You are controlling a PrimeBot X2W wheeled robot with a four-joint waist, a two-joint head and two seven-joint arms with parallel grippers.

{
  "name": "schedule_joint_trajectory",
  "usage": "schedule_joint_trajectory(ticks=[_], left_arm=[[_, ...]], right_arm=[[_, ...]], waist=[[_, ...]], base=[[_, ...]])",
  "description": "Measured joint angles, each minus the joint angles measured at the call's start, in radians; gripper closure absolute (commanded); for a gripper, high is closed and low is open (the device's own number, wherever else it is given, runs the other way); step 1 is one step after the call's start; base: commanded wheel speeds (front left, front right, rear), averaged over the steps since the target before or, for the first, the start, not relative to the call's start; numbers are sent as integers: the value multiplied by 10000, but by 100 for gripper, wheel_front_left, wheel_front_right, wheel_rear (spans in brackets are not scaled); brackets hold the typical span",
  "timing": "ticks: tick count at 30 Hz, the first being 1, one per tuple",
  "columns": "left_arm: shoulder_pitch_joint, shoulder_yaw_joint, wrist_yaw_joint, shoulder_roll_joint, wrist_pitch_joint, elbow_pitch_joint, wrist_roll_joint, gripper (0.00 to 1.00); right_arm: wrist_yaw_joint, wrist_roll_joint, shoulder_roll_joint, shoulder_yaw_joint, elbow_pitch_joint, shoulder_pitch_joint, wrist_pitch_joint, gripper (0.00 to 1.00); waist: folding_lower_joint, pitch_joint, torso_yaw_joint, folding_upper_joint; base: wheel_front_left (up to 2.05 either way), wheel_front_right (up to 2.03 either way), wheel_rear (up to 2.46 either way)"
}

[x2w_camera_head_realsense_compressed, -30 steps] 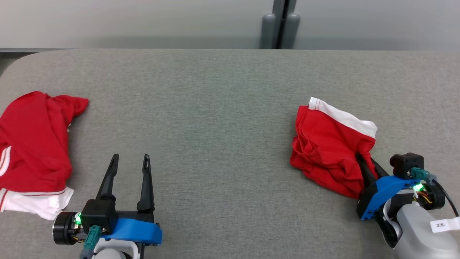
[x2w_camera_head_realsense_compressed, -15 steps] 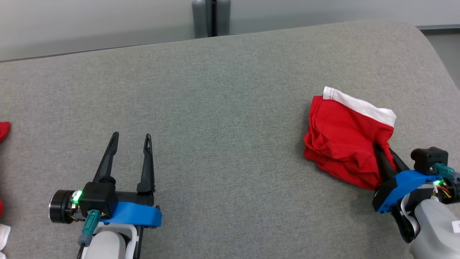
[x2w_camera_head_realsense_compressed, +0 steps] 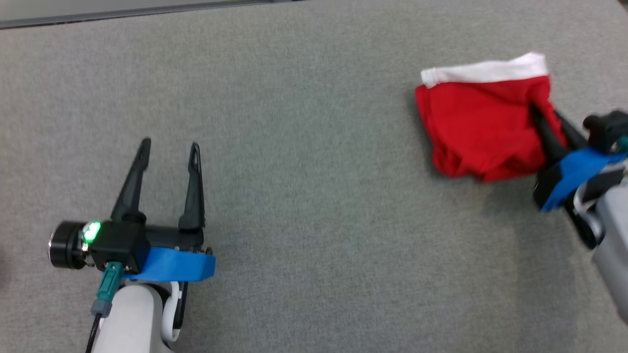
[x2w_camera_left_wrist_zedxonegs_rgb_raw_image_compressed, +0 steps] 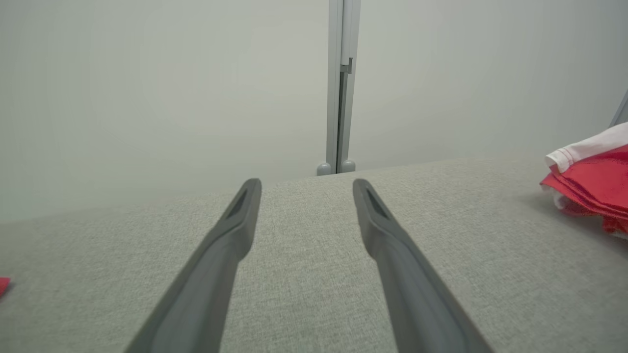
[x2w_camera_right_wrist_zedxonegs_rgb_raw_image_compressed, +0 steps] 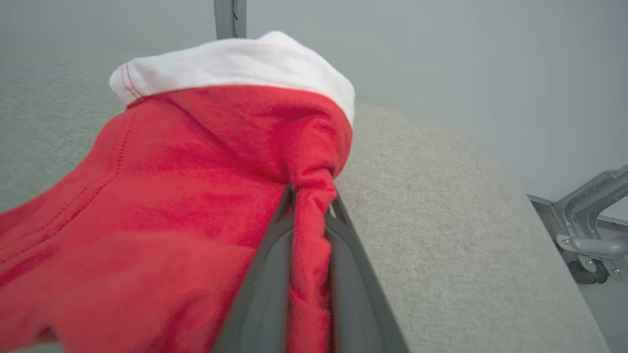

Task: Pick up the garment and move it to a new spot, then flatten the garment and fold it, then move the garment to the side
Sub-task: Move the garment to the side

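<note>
The garment (x2w_camera_head_realsense_compressed: pixel 478 127) is red with a white band along its top edge, bunched up at the right of the grey table (x2w_camera_head_realsense_compressed: pixel 314 147). My right gripper (x2w_camera_head_realsense_compressed: pixel 539 113) is shut on a pinched fold of its right side. In the right wrist view the red cloth (x2w_camera_right_wrist_zedxonegs_rgb_raw_image_compressed: pixel 171 206) is squeezed between the two fingers (x2w_camera_right_wrist_zedxonegs_rgb_raw_image_compressed: pixel 265 274), with the white band (x2w_camera_right_wrist_zedxonegs_rgb_raw_image_compressed: pixel 235 63) above. My left gripper (x2w_camera_head_realsense_compressed: pixel 169 147) stands open over bare table at the lower left, holding nothing. The left wrist view shows the garment (x2w_camera_left_wrist_zedxonegs_rgb_raw_image_compressed: pixel 593 181) at the far right edge, beyond the spread fingers (x2w_camera_left_wrist_zedxonegs_rgb_raw_image_compressed: pixel 235 230).
A grey wall with a vertical post (x2w_camera_left_wrist_zedxonegs_rgb_raw_image_compressed: pixel 341 88) rises behind the table's far edge. The table's right edge drops off beside a metal frame (x2w_camera_right_wrist_zedxonegs_rgb_raw_image_compressed: pixel 588 225). A small scrap of red cloth (x2w_camera_left_wrist_zedxonegs_rgb_raw_image_compressed: pixel 3 285) shows at the far left of the left wrist view.
The head camera has swung right and downward, so the red and white pile at the left has left the picture. The right gripper keeps its hold, and the garment now hangs differently with its band level.
</note>
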Motion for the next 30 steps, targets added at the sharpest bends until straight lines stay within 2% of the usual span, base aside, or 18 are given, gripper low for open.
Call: schedule_joint_trajectory(ticks=[11, 17, 23, 28, 29, 30], left_arm=[[-1011, -226, -10, 140, 0, -1014, 217, 0], [-1355, -303, -8, 293, 0, -1636, 339, 0], [-1499, -380, 0, 389, -6, -2082, 353, 0], [-1514, -391, 77, 439, -19, -2180, 339, 0], [-1514, -391, 81, 449, -19, -2184, 337, 0], [-1514, -391, 88, 454, -19, -2186, 336, 0]], right_arm=[[0, 19, -2418, 859, 738, -2680, 700, 100], [0, 144, -3271, 1244, 1208, -3878, 1083, 100], [0, 215, -3772, 1398, 1824, -4926, 1448, 100], [0, 98, -3724, 1411, 2351, -5340, 1473, 100], [0, 59, -3710, 1421, 2441, -5427, 1427, 85], [0, 19, -3701, 1442, 2535, -5512, 1394, 20]], waist=[[1, 1961, 386, 1], [1, 2846, 530, 3], [0, 3354, 694, 1], [-1, 3457, 766, 0], [-1, 3464, 777, 0], [-1, 3467, 786, 0]], base=[[0, 0, 0], [0, 0, 0], [0, 0, 0], [0, 0, 0], [0, 0, 0], [0, 0, 0]])
